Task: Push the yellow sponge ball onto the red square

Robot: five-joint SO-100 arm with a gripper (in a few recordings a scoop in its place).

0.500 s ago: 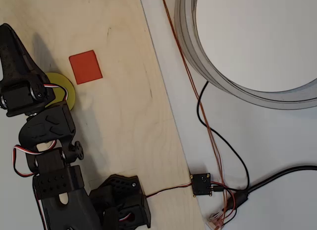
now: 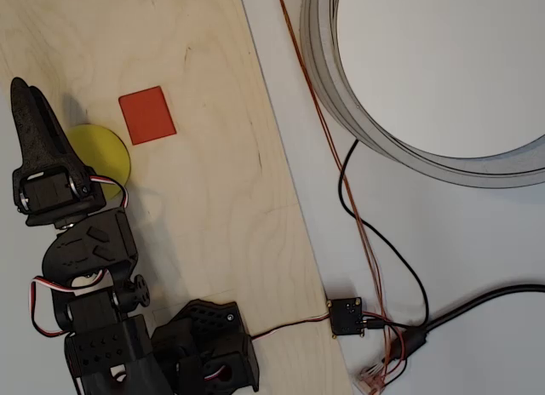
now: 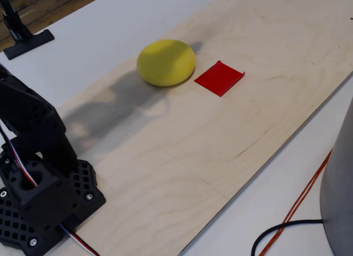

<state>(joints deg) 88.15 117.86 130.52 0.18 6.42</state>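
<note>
The ball (image 3: 166, 62) sits on the plywood board (image 3: 220, 134) just left of the red square (image 3: 219, 78), nearly touching it, while overhead the gripper (image 2: 34, 127) partly covers its left edge, finger spread unclear.

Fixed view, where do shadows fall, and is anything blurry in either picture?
Fixed view: a soft grey shadow lies on the wooden board left of the yellow sponge ball; ball and red square look sharp. Overhead view: even light, no glare, the gripper crisp.
</note>
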